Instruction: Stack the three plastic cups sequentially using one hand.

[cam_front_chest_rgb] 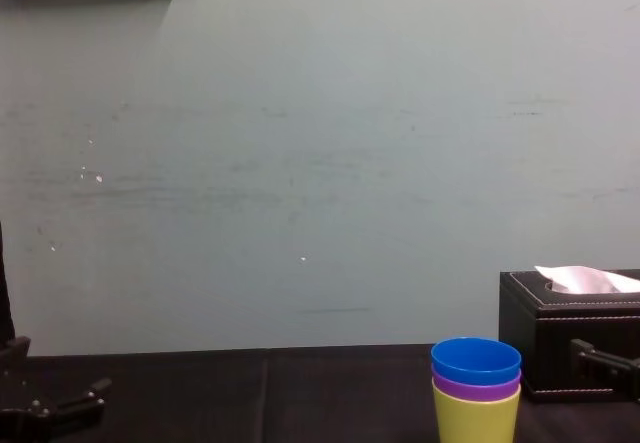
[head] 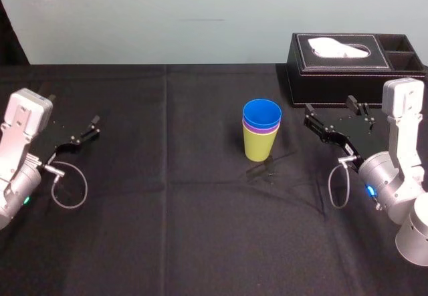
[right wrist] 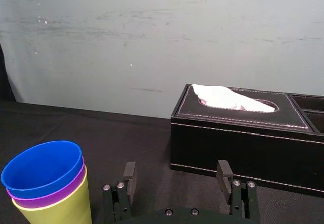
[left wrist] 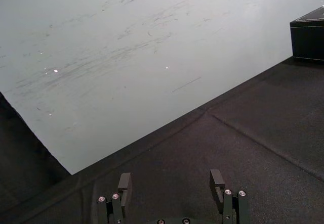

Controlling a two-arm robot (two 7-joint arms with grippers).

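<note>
Well to the left of the cup stack [head: 261,130], the left gripper [left wrist: 171,183] hangs over the black bench [head: 167,209], its jaws spread and empty. The stack stands upright near the middle of the bench: the lime cup [head: 257,149] at the bottom, the purple cup [head: 261,131] nested in it, the blue cup [head: 262,114] nested on top. Near the stack's right, the right gripper [right wrist: 176,169] is spread wide, holding nothing. Farther right of the stack and behind it sits a black tissue box [head: 348,69].
</note>
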